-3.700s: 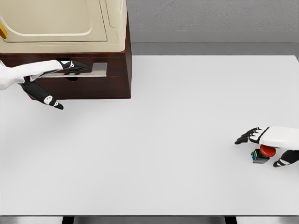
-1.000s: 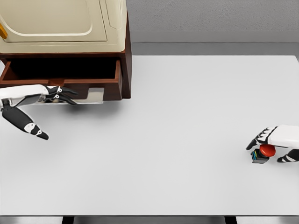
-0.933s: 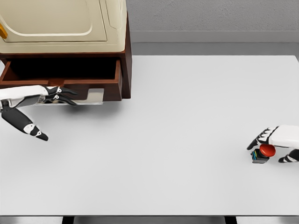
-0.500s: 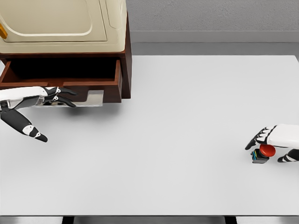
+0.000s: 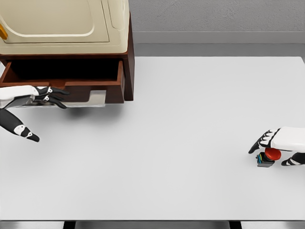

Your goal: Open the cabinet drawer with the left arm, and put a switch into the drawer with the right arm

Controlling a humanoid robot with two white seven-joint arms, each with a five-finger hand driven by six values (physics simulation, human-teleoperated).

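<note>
Up in the upper left of the frame the cabinet (image 5: 127, 52) had its drawer (image 5: 62, 76) pulled out, dark inside. Just below the drawer front, at the left edge, the left hand (image 5: 40, 95) had its fingers stretched out loosely by the silver handle (image 5: 93, 98), holding nothing. Far off at the lower right of the white table (image 5: 167, 143), the right hand (image 5: 281, 143) curved over the red-topped switch (image 5: 267, 156), fingers and thumb either side of it.

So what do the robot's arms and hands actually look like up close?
Both arms are smooth white shells. The left hand and right hand are white over the back, with slim black fingers carrying small white patches. No cables or sleeves show.
</note>
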